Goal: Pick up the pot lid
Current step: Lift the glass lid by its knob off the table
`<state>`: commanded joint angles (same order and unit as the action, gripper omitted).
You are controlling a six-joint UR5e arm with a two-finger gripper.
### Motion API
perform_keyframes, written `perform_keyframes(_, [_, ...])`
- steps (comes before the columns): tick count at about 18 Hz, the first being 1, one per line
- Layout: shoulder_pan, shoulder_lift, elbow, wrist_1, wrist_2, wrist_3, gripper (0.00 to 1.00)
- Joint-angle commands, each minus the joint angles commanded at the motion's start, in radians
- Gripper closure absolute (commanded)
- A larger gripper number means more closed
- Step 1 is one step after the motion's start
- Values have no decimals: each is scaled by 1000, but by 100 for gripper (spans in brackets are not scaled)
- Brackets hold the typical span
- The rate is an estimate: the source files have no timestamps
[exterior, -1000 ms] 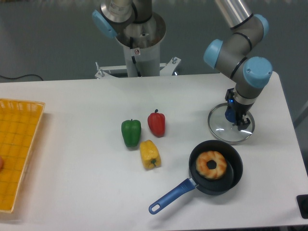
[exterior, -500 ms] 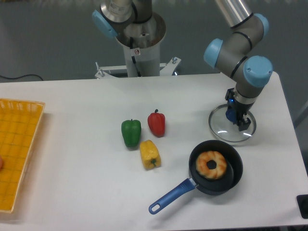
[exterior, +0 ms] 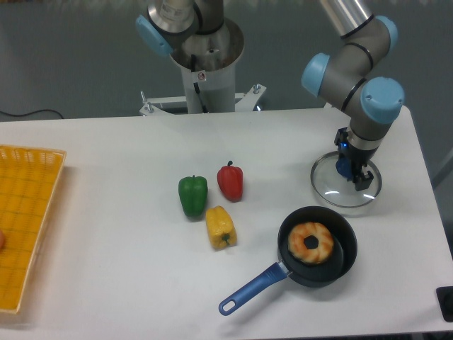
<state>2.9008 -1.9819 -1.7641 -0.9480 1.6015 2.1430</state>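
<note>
Lid (exterior: 326, 187) is round and see-through, lying about flat, so no side is longer. Its blue knob (exterior: 344, 167) points up, pinched by the gripper (exterior: 350, 170). It is just behind the black pan (exterior: 340, 268) with the brown ring (exterior: 323, 244).

The desk (exterior: 106, 248) is pale grey, nearly white. By its left edge, the tray (exterior: 35, 234) is bright yellow-orange. Around the middle of the desk are 3 plain-coloured peppers: 1 deep green (exterior: 192, 196), 1 red (exterior: 230, 182) and 1 golden yellow (exterior: 221, 228). Toward the near right corner, the pan (exterior: 338, 263) is black with a dark blue handle (exterior: 253, 289), and the ring-shaped piece (exterior: 302, 248) in it is orange-brown. Near the right edge, the pot lid (exterior: 329, 185) is clear with a grey rim. Beyond the far edge, the arm (exterior: 172, 21) shows silver-grey and light blue.
</note>
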Motion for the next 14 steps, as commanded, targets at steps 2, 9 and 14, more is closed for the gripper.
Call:
perform_keyframes(2, [-2,3,3,-5,0,-2,40])
perform_keyframes(9, [-2,3,3,-6,0,-5,54])
perform_keyframes(14, [-2,6,3,-6,-2,-8,54])
